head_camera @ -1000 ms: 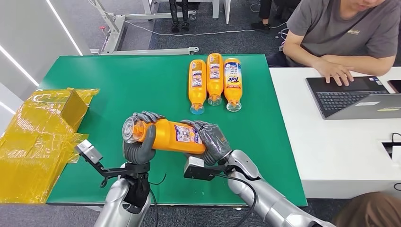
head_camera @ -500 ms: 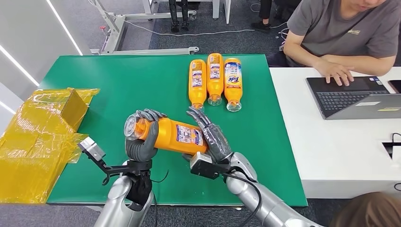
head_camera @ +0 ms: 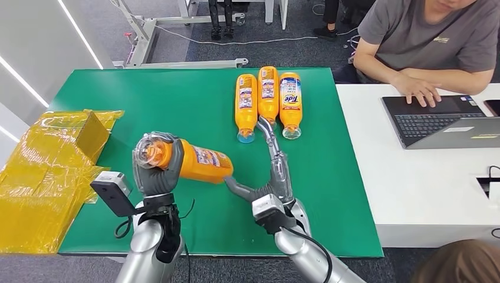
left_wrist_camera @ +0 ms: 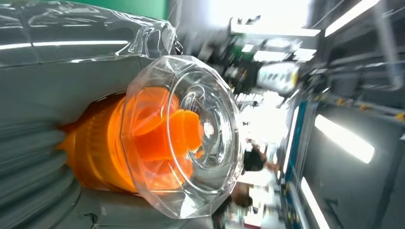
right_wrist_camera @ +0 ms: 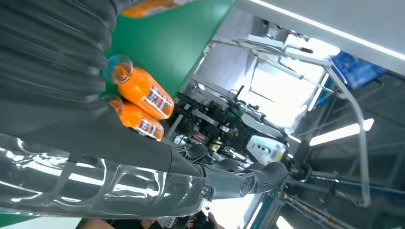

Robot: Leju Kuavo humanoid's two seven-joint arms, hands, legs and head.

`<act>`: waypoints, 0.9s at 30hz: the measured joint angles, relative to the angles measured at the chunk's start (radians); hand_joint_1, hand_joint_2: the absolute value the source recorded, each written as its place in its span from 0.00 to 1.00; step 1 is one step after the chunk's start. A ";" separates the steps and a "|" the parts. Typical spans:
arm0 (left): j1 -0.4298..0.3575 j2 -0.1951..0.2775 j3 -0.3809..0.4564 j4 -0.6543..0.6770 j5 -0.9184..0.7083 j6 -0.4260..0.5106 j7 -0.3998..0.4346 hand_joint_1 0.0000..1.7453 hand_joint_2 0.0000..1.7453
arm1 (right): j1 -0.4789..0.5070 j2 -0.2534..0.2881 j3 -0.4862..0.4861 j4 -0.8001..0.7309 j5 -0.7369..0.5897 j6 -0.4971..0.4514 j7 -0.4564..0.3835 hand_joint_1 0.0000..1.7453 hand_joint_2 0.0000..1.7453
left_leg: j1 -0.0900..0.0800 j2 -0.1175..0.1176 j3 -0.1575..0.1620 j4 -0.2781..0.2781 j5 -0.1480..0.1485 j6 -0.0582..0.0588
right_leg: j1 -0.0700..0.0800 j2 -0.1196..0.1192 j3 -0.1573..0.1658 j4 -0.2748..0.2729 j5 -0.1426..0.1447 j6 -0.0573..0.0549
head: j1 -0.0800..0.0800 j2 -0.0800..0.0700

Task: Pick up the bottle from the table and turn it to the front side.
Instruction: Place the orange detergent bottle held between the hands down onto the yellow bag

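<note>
We judged the orange bottle [head_camera: 197,163] stiff, slick and probably weighty, so our left hand [head_camera: 154,172] clasped its cap end while our right hand [head_camera: 268,177] stood open, fingers spread.

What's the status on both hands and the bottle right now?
Left hand grips bottle at cap end, lifted off green table. Right hand open, fingers spread, thumb near bottle base. Three bottles lie beyond, nothing blocking.
</note>
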 joint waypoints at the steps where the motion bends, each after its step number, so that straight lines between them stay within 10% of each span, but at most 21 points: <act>1: -0.002 0.013 0.001 -0.009 -0.034 0.023 0.000 1.00 1.00 | 0.012 -0.001 0.000 -0.023 0.003 -0.008 0.000 0.00 1.00 | 0.000 0.000 0.000 0.000 0.000 0.000 | 0.000 0.000 0.000 0.000 0.000 0.000 | 0.000 0.000; 7: -0.005 0.130 0.029 -0.074 -0.308 0.130 0.049 1.00 1.00 | 0.095 -0.011 -0.001 -0.130 0.017 -0.017 0.000 0.00 1.00 | 0.000 0.001 0.000 -0.001 0.000 0.000 | 0.000 0.000 0.000 0.000 0.000 0.000 | 0.000 0.000; 20: -0.018 0.456 0.075 -0.117 -0.787 -0.047 0.297 1.00 1.00 | 0.254 -0.044 -0.065 -0.290 0.034 -0.015 0.000 0.00 1.00 | 0.000 0.002 0.001 -0.001 0.000 0.000 | 0.000 0.001 0.000 0.000 0.000 -0.001 | 0.000 0.000; 27: -0.103 0.537 0.082 0.020 -0.858 -0.139 0.343 1.00 1.00 | 0.310 -0.052 -0.107 -0.354 0.056 0.011 0.000 0.00 1.00 | 0.000 0.002 0.001 -0.001 0.001 -0.001 | 0.000 0.001 0.000 0.000 0.000 -0.001 | 0.000 0.000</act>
